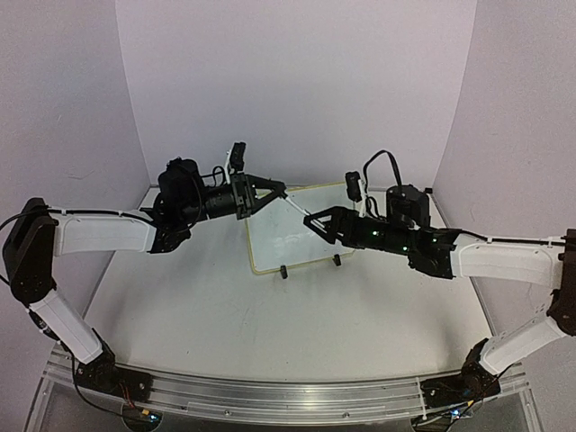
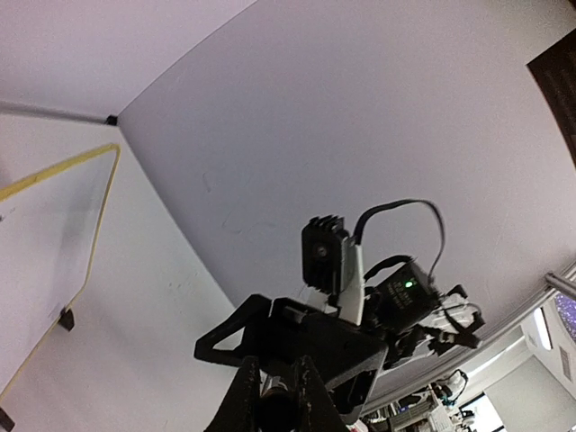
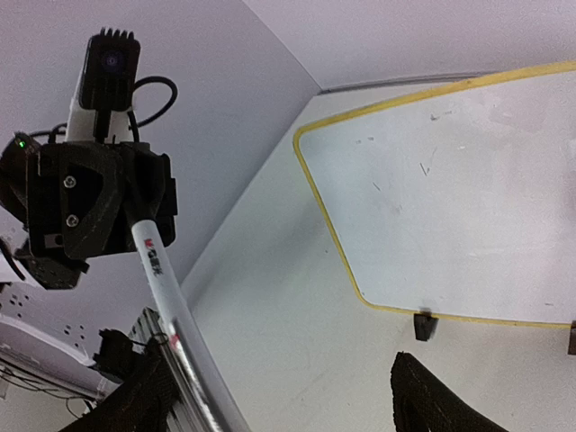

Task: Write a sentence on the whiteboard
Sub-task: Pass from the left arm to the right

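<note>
Top external: marker [image 1: 297, 205] in left jaws

I get soft, even light with a faint lilac cast. From above, the whiteboard [image 1: 288, 238] looks washed out, with only weak shadows on the table [image 1: 225, 315] in front of it. Both wrist feeds bow its yellow rim. In the right wrist feed the marker [image 3: 157, 261] left of it reads sharp, while the bottom corners below it go dark and blurry.
</note>
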Controlling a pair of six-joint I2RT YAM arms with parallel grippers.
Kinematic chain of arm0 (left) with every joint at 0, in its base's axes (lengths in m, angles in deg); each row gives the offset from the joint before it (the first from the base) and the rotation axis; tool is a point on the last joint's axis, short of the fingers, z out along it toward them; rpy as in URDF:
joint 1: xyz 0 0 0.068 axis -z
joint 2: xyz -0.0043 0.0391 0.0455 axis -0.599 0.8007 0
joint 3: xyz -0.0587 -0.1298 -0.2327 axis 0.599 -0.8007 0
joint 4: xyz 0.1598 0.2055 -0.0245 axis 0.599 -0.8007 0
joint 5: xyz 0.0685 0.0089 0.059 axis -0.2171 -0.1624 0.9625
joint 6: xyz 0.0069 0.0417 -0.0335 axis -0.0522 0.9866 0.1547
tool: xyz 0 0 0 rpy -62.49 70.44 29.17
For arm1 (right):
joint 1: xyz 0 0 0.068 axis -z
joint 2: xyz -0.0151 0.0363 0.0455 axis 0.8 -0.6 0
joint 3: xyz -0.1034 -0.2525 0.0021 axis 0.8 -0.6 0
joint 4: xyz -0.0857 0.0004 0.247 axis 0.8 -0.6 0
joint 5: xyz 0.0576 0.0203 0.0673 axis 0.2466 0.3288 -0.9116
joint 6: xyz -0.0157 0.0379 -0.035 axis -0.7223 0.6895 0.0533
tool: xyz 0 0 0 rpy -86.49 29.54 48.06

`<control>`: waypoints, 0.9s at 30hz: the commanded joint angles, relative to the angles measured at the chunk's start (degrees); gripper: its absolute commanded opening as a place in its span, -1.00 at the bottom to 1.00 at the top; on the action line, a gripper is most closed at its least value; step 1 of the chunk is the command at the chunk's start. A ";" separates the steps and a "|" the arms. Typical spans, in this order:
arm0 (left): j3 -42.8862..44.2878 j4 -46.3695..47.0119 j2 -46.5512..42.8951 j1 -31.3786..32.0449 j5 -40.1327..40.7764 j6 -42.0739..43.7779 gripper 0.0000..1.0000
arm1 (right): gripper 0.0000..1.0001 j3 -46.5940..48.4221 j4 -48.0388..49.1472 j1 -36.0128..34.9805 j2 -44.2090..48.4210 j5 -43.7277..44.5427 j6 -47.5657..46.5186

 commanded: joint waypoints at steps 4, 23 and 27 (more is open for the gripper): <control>-1.27 23.07 0.60 -0.87 0.70 -9.53 -1.00 | 0.48 -2.18 27.93 0.07 -1.02 -6.53 13.56; -3.78 9.86 -5.34 -0.44 5.52 -0.35 -1.00 | -0.08 4.11 35.85 -0.28 -9.11 -10.98 18.52; -3.10 9.36 -4.83 -0.38 5.33 -0.31 -1.00 | -0.11 4.36 35.85 -0.50 -10.04 -11.13 18.46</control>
